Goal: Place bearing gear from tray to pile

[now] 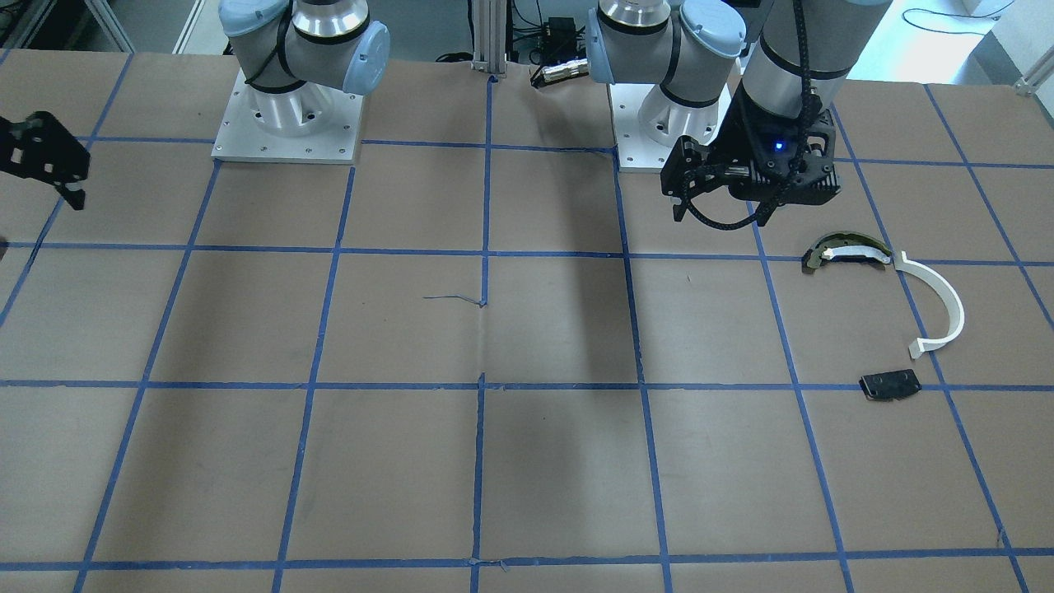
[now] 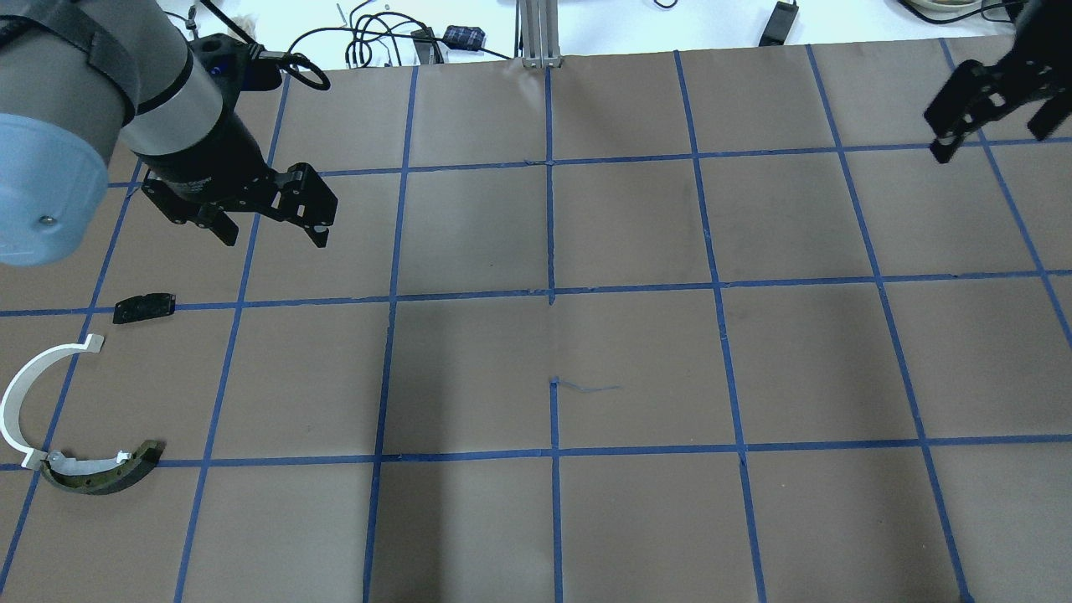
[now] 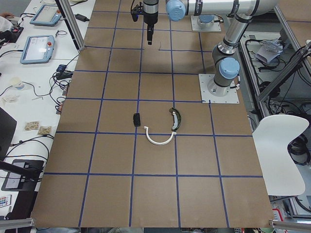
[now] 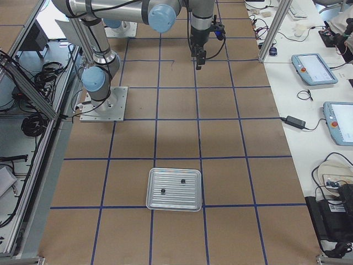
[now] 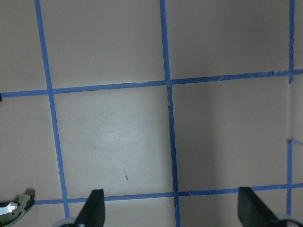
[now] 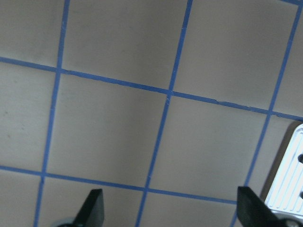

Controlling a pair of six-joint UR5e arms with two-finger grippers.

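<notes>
The silver tray lies on the table with two small dark parts on it, too small to identify. Its corner shows in the right wrist view. The pile is a white half-ring, a dark curved piece and a flat black plate. They also show in the front view: the half-ring, the curved piece and the plate. My left gripper hangs open and empty above the table just beyond the plate. My right gripper is open and empty, high at the far right.
The table is brown paper with a blue tape grid. The two arm bases stand at the robot's edge. Cables and a post sit beyond the far edge. Tablets and cables lie on the side benches.
</notes>
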